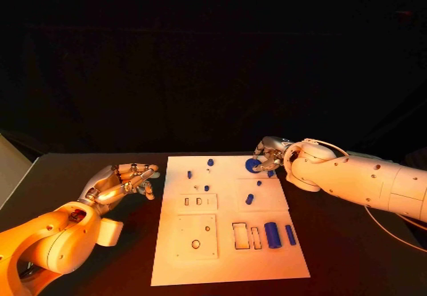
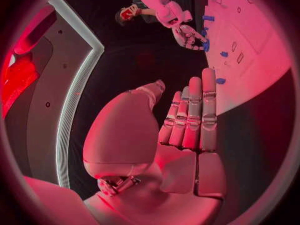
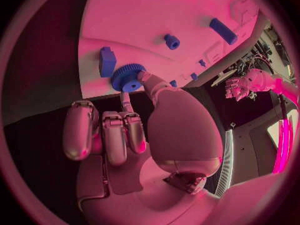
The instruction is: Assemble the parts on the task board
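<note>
At the far right corner of the task board (image 1: 229,259), right hand (image 1: 269,155) pinching a blue toothed gear (image 3: 128,77) between thumb and one finger, remaining fingers curled clear. Gear held just over the board's edge, flat face toward the plate, axis roughly square to it as far as the right wrist view tells. Just beyond the fingertips, a blue block (image 3: 107,61); farther out across the board, a short blue peg (image 3: 172,41). Probably a seating move next, outward from the palm. Left hand (image 1: 123,180) off the board's left side, fingers together, holding nothing, well apart from the gear; right hand clearly nearer.
</note>
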You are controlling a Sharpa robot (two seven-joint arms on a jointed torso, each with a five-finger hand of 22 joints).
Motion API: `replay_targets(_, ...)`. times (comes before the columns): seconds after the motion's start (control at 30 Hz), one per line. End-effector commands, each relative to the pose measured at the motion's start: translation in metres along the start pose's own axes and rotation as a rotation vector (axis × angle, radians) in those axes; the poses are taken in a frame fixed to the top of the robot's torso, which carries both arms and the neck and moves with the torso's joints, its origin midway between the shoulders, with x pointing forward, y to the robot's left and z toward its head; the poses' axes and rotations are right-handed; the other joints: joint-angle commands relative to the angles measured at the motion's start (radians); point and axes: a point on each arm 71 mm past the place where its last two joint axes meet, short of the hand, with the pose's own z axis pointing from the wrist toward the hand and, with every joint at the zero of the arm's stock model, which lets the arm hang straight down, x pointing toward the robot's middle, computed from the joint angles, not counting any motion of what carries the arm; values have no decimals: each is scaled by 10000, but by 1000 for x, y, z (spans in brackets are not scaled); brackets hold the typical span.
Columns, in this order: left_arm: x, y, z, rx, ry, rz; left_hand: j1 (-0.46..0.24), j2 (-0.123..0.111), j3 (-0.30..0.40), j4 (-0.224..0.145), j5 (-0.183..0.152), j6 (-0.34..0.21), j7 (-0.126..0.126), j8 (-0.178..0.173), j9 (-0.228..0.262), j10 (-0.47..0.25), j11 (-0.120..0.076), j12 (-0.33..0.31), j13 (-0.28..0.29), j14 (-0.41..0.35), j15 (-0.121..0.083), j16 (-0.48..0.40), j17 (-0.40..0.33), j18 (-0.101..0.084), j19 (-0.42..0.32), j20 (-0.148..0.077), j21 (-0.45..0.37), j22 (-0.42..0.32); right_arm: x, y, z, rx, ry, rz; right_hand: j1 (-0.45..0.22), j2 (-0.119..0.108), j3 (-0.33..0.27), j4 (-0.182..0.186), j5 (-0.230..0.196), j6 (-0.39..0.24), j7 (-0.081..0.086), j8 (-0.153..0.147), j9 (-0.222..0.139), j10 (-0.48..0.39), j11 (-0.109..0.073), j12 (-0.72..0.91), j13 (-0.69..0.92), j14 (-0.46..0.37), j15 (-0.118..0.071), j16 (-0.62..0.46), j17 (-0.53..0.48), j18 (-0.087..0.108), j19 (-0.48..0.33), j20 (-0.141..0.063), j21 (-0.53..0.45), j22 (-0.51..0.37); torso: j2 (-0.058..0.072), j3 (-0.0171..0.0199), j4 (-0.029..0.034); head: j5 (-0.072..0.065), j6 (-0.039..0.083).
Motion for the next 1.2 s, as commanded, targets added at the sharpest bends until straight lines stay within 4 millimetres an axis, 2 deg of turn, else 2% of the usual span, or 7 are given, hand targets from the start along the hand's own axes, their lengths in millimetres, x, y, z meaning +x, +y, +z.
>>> replay_targets(0.03, 2, -1, 0, 83, 186, -26, -92, 26, 38, -15, 29, -74, 3, 1, 11, -86, 8, -52, -11, -61, -28, 68, 11, 31, -68, 31, 38, 11, 5, -1, 0, 67, 314, -87, 8, 90, -60, 18, 73, 3, -61, 49, 14, 1060, 62, 34, 2630, 1005, 50, 32, 2457, -183, 543, 68, 38, 24, 5, 5, -7, -5, 14)
replay_targets(0.2, 2, -1, 0, 70, 188, -27, -95, 23, 35, -23, 28, -86, -3, -1, 12, -99, 5, -48, -14, -75, -27, 81, 14, 34, -108, 36, 86, 43, 5, 0, 0, 23, 229, -136, 247, 223, 63, 15, 384, 47, -61, 117, 20, 1060, 57, 34, 2630, 1010, 47, 39, 2482, -183, 522, 78, 87, 86, -1, -7, 6, 4, -5)
replay_targets(0.33, 1, 0, 0, 58, 177, -22, -95, 23, 35, -23, 28, -86, -3, -1, 12, -99, 5, -48, -14, -75, -27, 81, 14, 34, -108, 36, 86, 43, 3, 2, -1, -127, -44, -155, 465, 312, 637, -70, 1173, 202, -63, 203, 5, 1060, 49, 34, 2630, 1007, 43, 35, 2472, -184, 496, 85, 138, 156, -9, -8, 6, -5, -1)
replay_targets(0.43, 1, 0, 1, 55, 172, -21, -95, 23, 35, -23, 28, -86, -3, -1, 12, -99, 5, -48, -14, -75, -27, 81, 14, 34, -108, 36, 86, 43, 2, 6, -2, -359, -372, -213, 401, 309, 975, -68, 1499, 370, -104, 264, 2, 1060, 14, 34, 2630, 1008, 19, 37, 2477, -186, 488, 74, 178, 210, -13, -14, 8, 3, 5)
replay_targets(0.73, 1, 0, 1, 45, 160, -19, -95, 23, 35, -23, 28, -86, -3, -1, 12, -99, 5, -48, -14, -75, -27, 81, 14, 34, -108, 36, 86, 43, -2, 28, -8, -1350, -1360, -288, 205, 314, 1407, -50, 1804, 670, -220, 400, 33, 1060, -90, 34, 2630, 1011, -69, 40, 2492, -191, 483, 12, 235, 291, -29, -27, 12, 24, 58)
replay_targets(0.97, 0, 1, 1, 37, 155, -19, -95, 23, 35, -23, 28, -86, -3, -1, 12, -99, 5, -48, -14, -75, -27, 81, 14, 34, -108, 36, 86, 43, -2, 60, -14, -2238, -1942, -330, 107, 245, 1433, -37, 1799, 688, -230, 408, 35, 1060, -102, 34, 2630, 1014, -82, 44, 2505, -194, 484, -2, 248, 310, -22, -42, 13, 52, 133)
replay_targets(1.2, 2, 0, 1, 46, 201, -38, -95, 23, 35, -23, 28, -86, -3, -1, 12, -99, 5, -48, -14, -75, -27, 81, 14, 34, -108, 36, 86, 43, 5, 96, -11, -2907, -2088, -527, 10, 174, 1439, -18, 1742, 680, -234, 401, 30, 1060, -105, 34, 2630, 1015, -89, 45, 2508, -196, 482, -11, 254, 321, -25, -54, 19, 94, 142)
